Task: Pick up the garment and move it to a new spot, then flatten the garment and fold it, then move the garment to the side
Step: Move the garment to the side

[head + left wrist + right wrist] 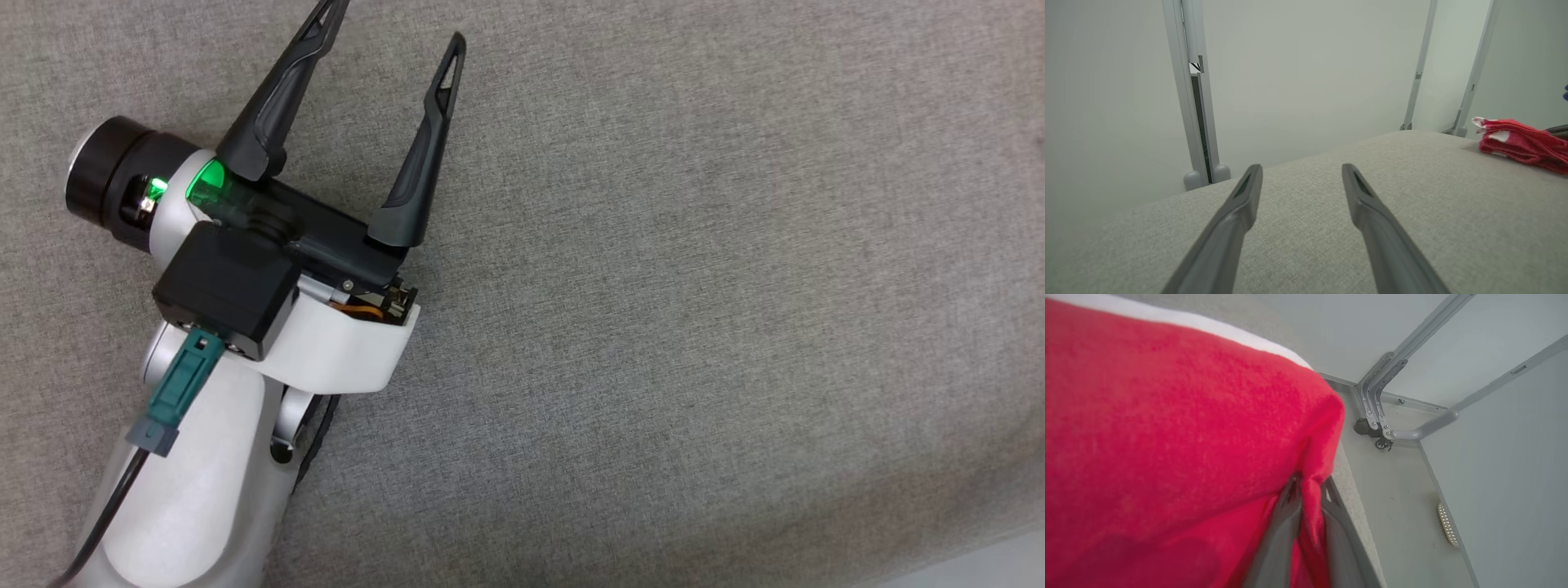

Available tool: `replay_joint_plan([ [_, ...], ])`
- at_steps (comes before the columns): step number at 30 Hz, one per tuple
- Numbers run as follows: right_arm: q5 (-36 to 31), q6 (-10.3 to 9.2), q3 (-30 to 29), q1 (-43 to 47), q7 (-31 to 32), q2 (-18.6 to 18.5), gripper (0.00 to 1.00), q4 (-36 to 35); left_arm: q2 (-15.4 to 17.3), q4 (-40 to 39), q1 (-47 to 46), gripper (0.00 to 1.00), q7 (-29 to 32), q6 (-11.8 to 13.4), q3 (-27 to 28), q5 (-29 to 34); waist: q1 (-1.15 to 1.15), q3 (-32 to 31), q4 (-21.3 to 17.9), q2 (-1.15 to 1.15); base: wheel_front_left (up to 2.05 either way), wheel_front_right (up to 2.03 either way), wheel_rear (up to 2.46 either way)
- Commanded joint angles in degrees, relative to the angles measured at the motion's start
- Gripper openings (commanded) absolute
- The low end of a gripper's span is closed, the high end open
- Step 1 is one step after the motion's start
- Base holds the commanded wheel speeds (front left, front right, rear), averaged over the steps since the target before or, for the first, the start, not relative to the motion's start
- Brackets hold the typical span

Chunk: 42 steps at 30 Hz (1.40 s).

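Slippage is the main risk. The right gripper (1310,485) pinches only a thin fold of the red garment (1180,428), its fingers nearly together with the cloth between them. If that narrow pinch loosens while the arm drags or lifts, the fold could slide out and the layers could spread. The garment sits at the edge of the table (694,286), with floor (1404,498) just beyond, so a push too far that way could tip part of it over the side. Because the grip is at one edge, a pull may also drag the top layer alone and undo the fold.

The left gripper (396,24) hangs wide open and empty over bare grey table, well apart from the garment, so as it stands it cannot steady anything.

In the left wrist view the garment (1523,143) lies as a low folded bundle near the table's far right corner. Its long axis runs across that view, from a white-trimmed end at the left toward the right frame edge, dipping slightly. In the right wrist view a white band borders its far side. Which end is collar or hem cannot be told.
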Motion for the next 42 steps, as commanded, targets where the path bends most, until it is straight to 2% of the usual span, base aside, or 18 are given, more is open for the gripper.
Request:
replay_joint_plan([
  [1, 0.0, -0.12, -0.8, -1.0, -1.0, 0.3, 0.88, 1.0, 0.5, 0.7, -0.5, 1.00, 0.0, -0.2, -0.2, 0.5, 0.00, 0.5, 0.2, 0.00, 0.00, 0.00, 0.00],
  [2, 0.1, -0.12, -1.3, -1.2, -1.2, 0.9, 1.00, 2.0, 0.6, 0.9, -0.7, 1.00, 0.0, -0.2, -0.3, 0.6, 0.00, 0.5, 0.1, 0.00, 0.00, 0.00, 0.00],
  [9, 0.0, -0.12, -6.2, -0.9, -4.8, 4.1, 1.00, 7.6, 0.4, 3.1, 1.4, 1.00, -1.3, 0.5, -0.1, -0.9, 0.00, -3.7, -1.1, 0.00, 0.00, 0.00, 0.00],
  [14, 1.1, -0.12, -10.4, 2.7, -6.7, 7.3, 1.00, 5.0, 0.4, 5.2, 4.8, 1.00, -2.3, 1.5, 0.9, -2.5, 0.00, -9.1, -2.2, 0.00, 0.00, 0.00, 0.00],
  [17, 1.2, -0.12, -14.0, 6.6, -6.8, 8.9, 1.00, -1.6, 0.6, 6.2, 7.3, 1.00, -2.7, 2.2, 1.5, -3.2, 0.00, -12.2, -2.5, 0.00, 0.00, 0.00, 0.00],
  [21, -1.0, -0.12, -19.7, 15.8, -6.8, 12.7, 1.00, -13.2, 0.8, 7.2, 9.7, 1.00, -3.0, 2.7, 1.8, -4.1, 0.00, -15.5, -1.5, 0.00, 0.00, 0.00, 0.00],
  [26, -4.8, -0.11, -24.9, 27.2, -6.8, 19.4, 1.00, -27.6, 0.5, 8.4, 12.1, 1.00, -3.7, 3.7, 2.7, -5.3, 0.00, -19.0, 0.1, 0.00, 0.00, 0.00, 0.00],
  [29, -6.9, -0.12, -25.5, 32.8, -6.7, 23.6, 1.00, -34.1, 0.0, 9.0, 13.7, 1.00, -4.2, 4.6, 3.4, -6.2, 0.00, -20.9, 1.1, 0.00, 0.00, 0.00, 0.00],
  [34, -10.6, -0.11, -24.9, 38.9, -3.3, 29.7, 1.00, -43.6, -0.6, 9.8, 16.3, 1.00, -4.8, 6.2, 5.1, -8.0, 0.00, -23.5, 3.5, 0.00, 0.00, 0.00, 0.00],
  [39, -13.9, -0.11, -24.0, 42.8, 0.6, 33.4, 1.00, -51.2, -1.2, 10.7, 19.0, 1.00, -5.4, 7.7, 6.9, -9.4, 0.00, -25.6, 7.3, 0.00, 0.00, 0.00, 0.00],
  [42, -14.8, -0.07, -23.2, 44.3, 2.0, 34.2, 1.00, -53.3, -1.5, 11.1, 20.4, 1.00, -5.7, 8.2, 7.5, -10.1, 0.00, -26.7, 8.9, 0.00, 0.00, 0.00, 0.00],
])
